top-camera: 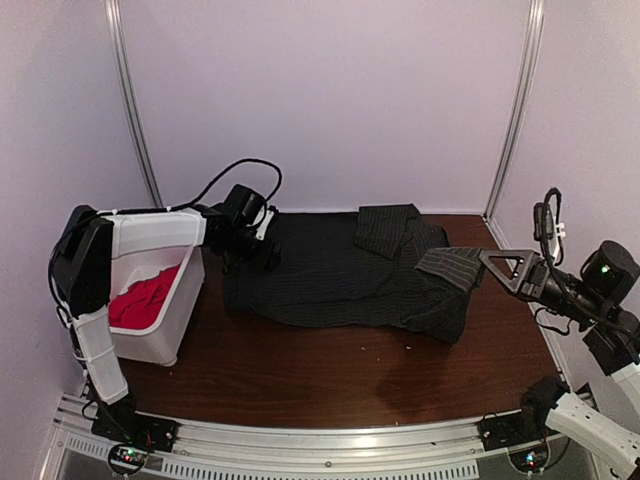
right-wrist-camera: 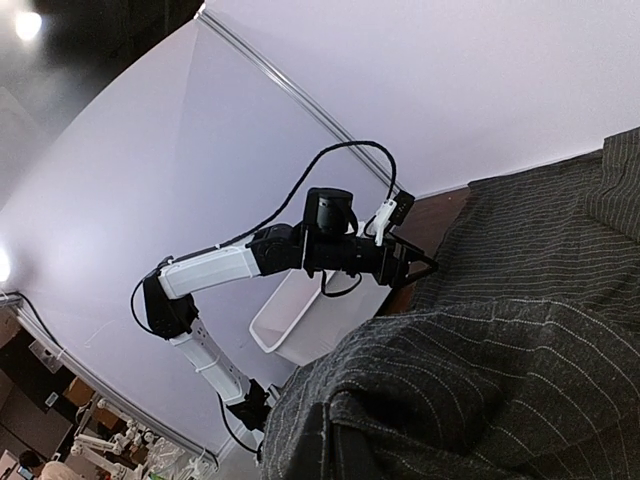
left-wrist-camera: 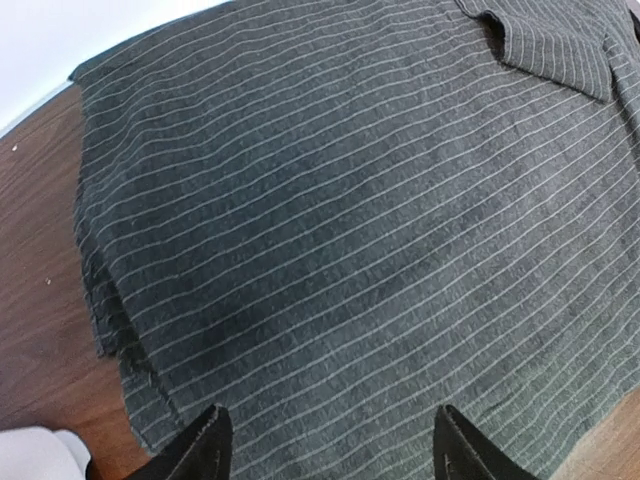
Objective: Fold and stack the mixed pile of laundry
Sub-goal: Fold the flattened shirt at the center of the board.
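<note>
Brown wood table (top-camera: 330, 380), metal rail (top-camera: 330, 440) along its near edge, pale lilac walls behind.

Pinstriped shirt (top-camera: 330, 275) lies spread flat mid-table, dark charcoal with thin light stripes. Its far right part is folded over on itself, and its left hem is frayed in the left wrist view (left-wrist-camera: 350, 230).

Right gripper (top-camera: 484, 262) is at the shirt's right edge, fingers pressed together and pinching a fold of shirt cloth. That fold is lifted off the table and bunches over the fingers in the right wrist view (right-wrist-camera: 520, 380).

White bin (top-camera: 160, 235) stands just left of the shirt. Red T-shirt (top-camera: 145, 297) is crumpled inside it.

Left arm reaches over the bin's far rim. Left gripper (top-camera: 262, 245) is at the shirt's far left corner, fingers spread with nothing between them and striped cloth right below (left-wrist-camera: 330, 445). The tips don't touch the cloth.
</note>
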Tool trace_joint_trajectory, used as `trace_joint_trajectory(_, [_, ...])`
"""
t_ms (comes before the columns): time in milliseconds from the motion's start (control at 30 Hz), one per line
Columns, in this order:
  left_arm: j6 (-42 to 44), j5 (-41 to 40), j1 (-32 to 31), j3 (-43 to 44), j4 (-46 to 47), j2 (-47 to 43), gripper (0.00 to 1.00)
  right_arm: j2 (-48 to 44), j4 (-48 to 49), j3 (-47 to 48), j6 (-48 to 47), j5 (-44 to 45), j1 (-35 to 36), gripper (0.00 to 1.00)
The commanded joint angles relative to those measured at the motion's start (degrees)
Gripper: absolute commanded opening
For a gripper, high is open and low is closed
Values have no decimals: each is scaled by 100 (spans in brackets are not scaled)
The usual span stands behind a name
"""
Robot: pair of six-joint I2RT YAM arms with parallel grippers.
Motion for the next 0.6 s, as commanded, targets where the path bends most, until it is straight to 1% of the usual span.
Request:
trace_joint_trajectory(0, [240,202,-1,10,-355,50,68,-91,-70,176,-113,36,27,0])
trace_joint_trajectory(100, [228,273,-81,-773,-291,-371,67,-158,-80,212,-125,3,27,0])
trace_joint_trajectory(267, [-44,420,-283,-2112,-110,-1099,59,-142,16,91,-158,5,25,0])
trace_joint_trajectory(367, [-284,421,-392,-2495,-144,-1312,53,110,85,17,-170,79,27,0])
trace_joint_trajectory(433, [-398,773,-475,-2625,-97,-1317,51,363,200,-25,-156,114,27,0])
trace_joint_trajectory(567, [-511,712,-618,-2704,-63,-1449,50,902,877,-219,-13,-151,34,0])
